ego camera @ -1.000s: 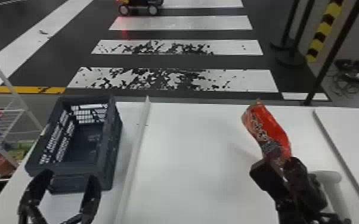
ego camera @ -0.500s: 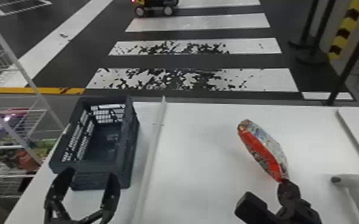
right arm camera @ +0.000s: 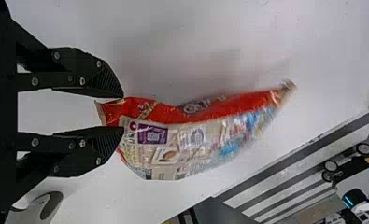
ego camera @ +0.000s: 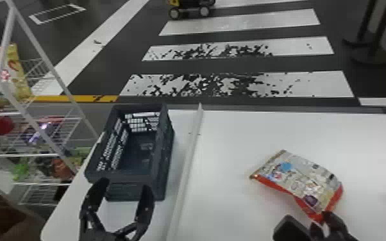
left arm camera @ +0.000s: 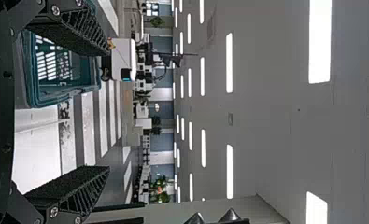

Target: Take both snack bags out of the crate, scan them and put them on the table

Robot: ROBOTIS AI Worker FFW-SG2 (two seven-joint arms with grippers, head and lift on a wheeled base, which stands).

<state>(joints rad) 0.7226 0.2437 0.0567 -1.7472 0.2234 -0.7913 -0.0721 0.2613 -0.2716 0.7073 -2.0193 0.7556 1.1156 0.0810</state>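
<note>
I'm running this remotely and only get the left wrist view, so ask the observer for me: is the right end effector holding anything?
Observer: Yes, the right end effector has one end of a snack bag pinched between its fingertips.

Operator: Which face of the bag is turned up toward the head view?

Observer: Mostly the pale printed one, with red showing along its edges.

Operator: And where is the bag relative to the crate?

Observer: Off to the robot's right of the crate, with the raised white strip on the table running between them.
</note>
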